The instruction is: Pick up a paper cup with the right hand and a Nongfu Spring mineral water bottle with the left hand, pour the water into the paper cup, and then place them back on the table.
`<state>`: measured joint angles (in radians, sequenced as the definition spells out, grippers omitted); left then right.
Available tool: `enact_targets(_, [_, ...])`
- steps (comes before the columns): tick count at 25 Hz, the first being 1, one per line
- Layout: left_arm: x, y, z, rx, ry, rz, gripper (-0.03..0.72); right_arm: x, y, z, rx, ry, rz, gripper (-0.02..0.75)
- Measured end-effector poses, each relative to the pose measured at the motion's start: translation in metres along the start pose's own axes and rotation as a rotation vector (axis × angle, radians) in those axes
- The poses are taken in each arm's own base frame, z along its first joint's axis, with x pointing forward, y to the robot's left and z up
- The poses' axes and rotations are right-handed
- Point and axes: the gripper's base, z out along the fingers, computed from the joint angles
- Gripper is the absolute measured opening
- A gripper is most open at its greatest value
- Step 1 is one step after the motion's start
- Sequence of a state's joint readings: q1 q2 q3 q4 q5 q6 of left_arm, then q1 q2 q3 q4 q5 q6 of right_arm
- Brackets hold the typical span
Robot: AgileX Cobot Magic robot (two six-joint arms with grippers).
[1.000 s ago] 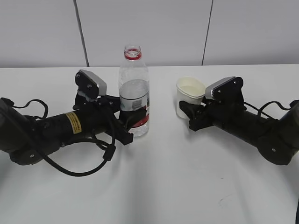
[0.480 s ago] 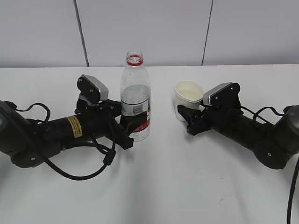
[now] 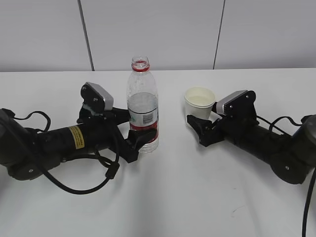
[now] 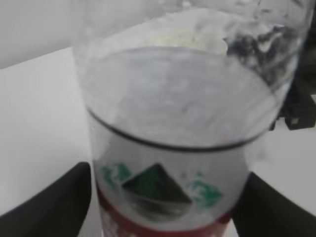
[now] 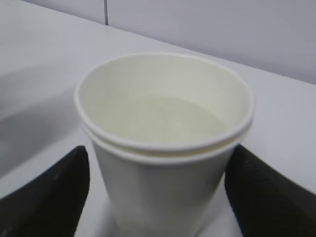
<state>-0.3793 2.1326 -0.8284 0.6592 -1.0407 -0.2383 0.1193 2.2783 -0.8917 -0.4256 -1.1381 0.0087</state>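
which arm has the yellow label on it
The left hand, the arm at the Nongfu Spring mineral water bottle. Its black forearm carries a yellow label; the right hand, at the paper cup, shows none.

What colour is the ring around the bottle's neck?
Red. The neck ring of the Nongfu Spring mineral water bottle shows best in the exterior view.

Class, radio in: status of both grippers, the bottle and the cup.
Left gripper straddling the bottle; grip unconfirmed. Right gripper either side of the paper cup; contact unclear. Both upright on the table, liquid showing in the cup. Nothing in the way.
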Motion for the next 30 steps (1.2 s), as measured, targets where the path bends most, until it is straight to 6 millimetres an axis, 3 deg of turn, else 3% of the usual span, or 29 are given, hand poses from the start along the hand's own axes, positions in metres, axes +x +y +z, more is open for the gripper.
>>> enact_targets(7, [0.013,0.009,-0.03,-0.061,0.054,-0.054,0.529,0.018,0.009,-0.022,0.021,0.091,0.053,0.633])
enact_targets(12, [0.009,0.019,-0.054,-0.127,0.053,-0.073,0.529,0.015,0.008,-0.037,0.094,0.115,0.084,0.619])
enact_targets(21, [0.012,0.058,-0.085,-0.32,0.041,-0.089,0.529,0.013,-0.013,-0.047,0.343,0.126,0.107,0.599])
enact_targets(30, [0.017,0.095,-0.112,-0.65,0.064,-0.048,0.529,0.012,-0.041,-0.056,0.491,0.126,0.103,0.594])
